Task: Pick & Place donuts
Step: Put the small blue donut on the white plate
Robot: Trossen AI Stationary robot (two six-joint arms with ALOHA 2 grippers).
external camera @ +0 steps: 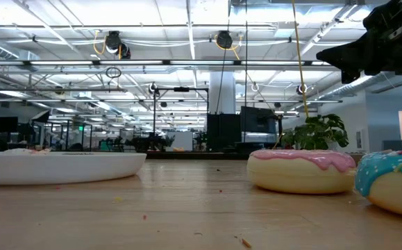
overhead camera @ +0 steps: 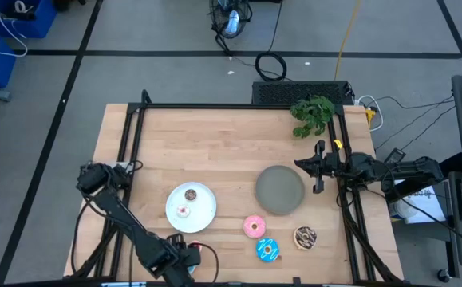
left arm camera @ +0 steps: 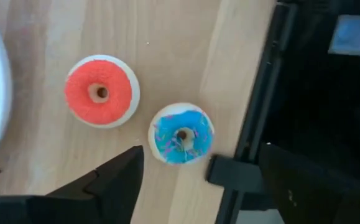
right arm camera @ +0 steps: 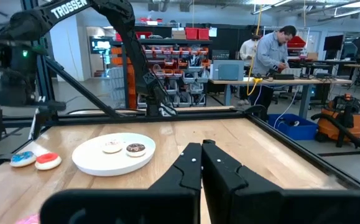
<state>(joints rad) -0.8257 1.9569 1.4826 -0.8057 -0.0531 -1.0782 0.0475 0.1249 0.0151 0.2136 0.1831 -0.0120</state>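
The left gripper (left arm camera: 170, 180) is hanging at the table's (overhead camera: 215, 143) near edge, fingers spread apart over nothing, just beside a tiny red donut (left arm camera: 102, 91) and a tiny blue donut (left arm camera: 182, 134). The right gripper (overhead camera: 318, 167) is waiting at the right side, fingers pressed together and empty, next to the grey plate (overhead camera: 280, 190). Two tiny donuts (brown (overhead camera: 190, 194) and white (overhead camera: 183, 211)) are sitting on the white plate (overhead camera: 204, 217). The pink donut (overhead camera: 254, 226), blue sprinkled donut (overhead camera: 267, 249) and brown drizzled donut (overhead camera: 305, 237) are lying near the front right.
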